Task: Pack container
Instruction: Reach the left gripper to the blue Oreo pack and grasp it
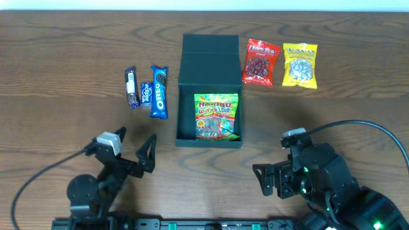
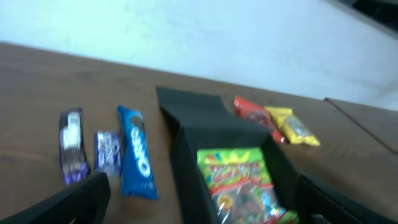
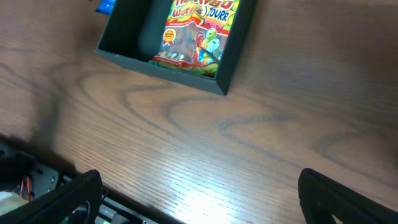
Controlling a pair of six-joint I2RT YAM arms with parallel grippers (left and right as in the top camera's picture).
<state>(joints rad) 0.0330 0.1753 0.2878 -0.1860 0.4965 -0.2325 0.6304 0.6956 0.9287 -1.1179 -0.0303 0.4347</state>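
At the table's (image 1: 57, 70) near edge, the left gripper (image 2: 204, 186) and right gripper (image 3: 199, 193) hover with fingers spread apart, holding nothing. Between and beyond them stands the container (image 1: 185, 112), lid open, with 1 gummy packet (image 1: 216, 115) inside. 3 blue packets (image 1: 158, 92) lie to its left and 2 snack bags (image 1: 261, 62) to its right.

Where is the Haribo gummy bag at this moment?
In the overhead view, the Haribo bag lies inside the open container, mid-frame, right of the Oreo packet.
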